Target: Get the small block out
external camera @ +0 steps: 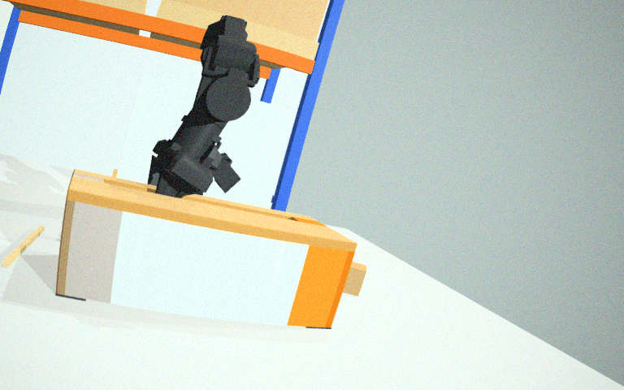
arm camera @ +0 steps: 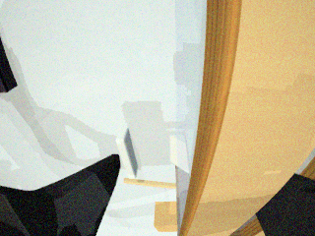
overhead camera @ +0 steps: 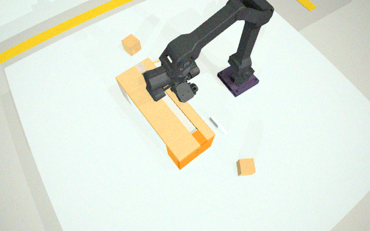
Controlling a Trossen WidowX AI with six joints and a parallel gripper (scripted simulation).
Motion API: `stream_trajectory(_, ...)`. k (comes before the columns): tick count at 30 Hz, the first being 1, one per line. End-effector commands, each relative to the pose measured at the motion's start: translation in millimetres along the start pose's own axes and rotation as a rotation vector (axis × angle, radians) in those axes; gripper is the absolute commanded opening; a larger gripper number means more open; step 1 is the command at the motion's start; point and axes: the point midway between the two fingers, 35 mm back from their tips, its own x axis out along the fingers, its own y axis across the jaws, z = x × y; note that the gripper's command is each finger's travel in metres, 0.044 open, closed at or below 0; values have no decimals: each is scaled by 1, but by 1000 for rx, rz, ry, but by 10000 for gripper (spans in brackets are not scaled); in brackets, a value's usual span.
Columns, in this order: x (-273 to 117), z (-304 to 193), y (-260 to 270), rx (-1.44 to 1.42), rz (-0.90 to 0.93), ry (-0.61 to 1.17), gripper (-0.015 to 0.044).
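Observation:
The long tan box [overhead camera: 163, 117] lies on the white table, with a grey end at the far left and an orange end [overhead camera: 191, 155] at the near right. A slot [overhead camera: 181, 115] runs along its top. My gripper [overhead camera: 163, 91] reaches down into the slot near the grey end, and its fingertips are hidden there in the top and exterior views [external camera: 171, 189]. It is open and empty. In the wrist view the dark fingers stand wide apart, with the box's tan top edge [arm camera: 211, 125] between them. A small pale block with a grey side [arm camera: 129, 153] shows ahead of the left finger.
A tan cube [overhead camera: 131, 44] sits beyond the far end of the box and another tan cube [overhead camera: 245, 166] near the front right. A thin tan stick [external camera: 22, 246] lies by the grey end. A small grey-white bar [overhead camera: 217, 125] lies beside the box. The arm's purple base [overhead camera: 237, 81] stands behind.

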Motion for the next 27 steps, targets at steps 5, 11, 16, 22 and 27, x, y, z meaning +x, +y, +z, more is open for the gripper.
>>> stream_trajectory(5, 3, -9, -3, 2, -10, -1, 400)
stream_trajectory(11, 8, -24, -3, 2, -10, 0, 400)
stream_trajectory(16, 12, -34, -3, 2, -10, 1, 400)
stream_trajectory(22, 16, -48, -3, 2, -10, 2, 400)
stream_trajectory(27, 20, -60, -3, 2, -10, 4, 400)
